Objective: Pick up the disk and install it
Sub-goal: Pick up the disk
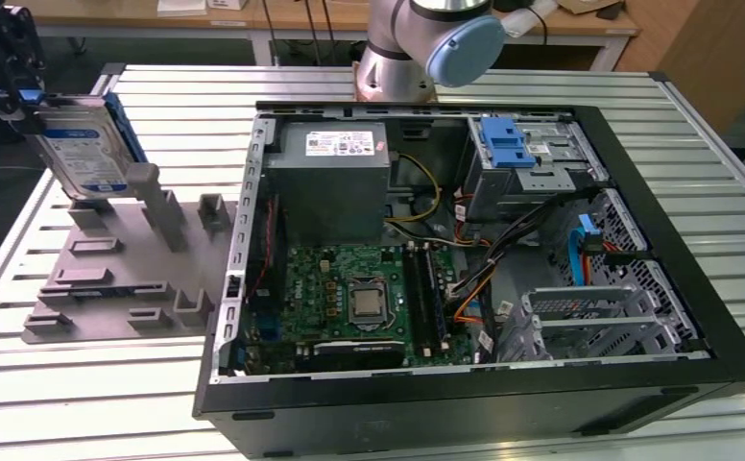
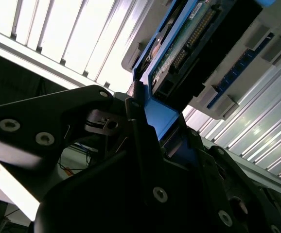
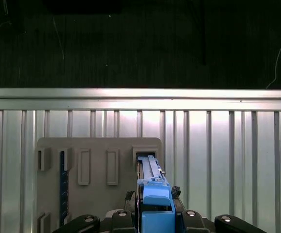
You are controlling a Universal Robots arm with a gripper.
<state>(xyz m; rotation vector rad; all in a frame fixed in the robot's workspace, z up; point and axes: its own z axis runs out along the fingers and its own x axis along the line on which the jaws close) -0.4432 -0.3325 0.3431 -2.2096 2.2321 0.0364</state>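
Silver metal and blue plastic: the disk (image 1: pixel 84 149), standing on end and slightly tilted at the exterior view's left, well apart from the open computer case (image 1: pixel 680 288). Taken at its upper end by the gripper (image 1: pixel 23 99), clamped on the blue carrier frame (image 2: pixel 161 118), seen close in the second wrist view with the drive's circuit board and connector just beyond. Lower end down among the posts of the grey fixture (image 1: pixel 104 279) on the slatted table (image 1: pixel 78 403); hard to tell whether seated in its slot or just clear of it. Judged stiff and dense, heavy for its size, with smooth metal faces likely slippery and the exposed board and connector easily damaged. Best taken, then, by the plastic frame at the short end, as here, with firm pressure and no knocks or twisting against the posts. Hangs long below a narrow hold, so probably prone to pivot. Gripper pointing roughly straight down over the fixture, lined up with the slot (image 3: pixel 145 156) in the first wrist view, and held far out to the exterior view's left of the arm's base (image 1: pixel 411 48) behind the case. Inside the case, at its far corner, a silver cage with a blue latch (image 1: pixel 511 144).
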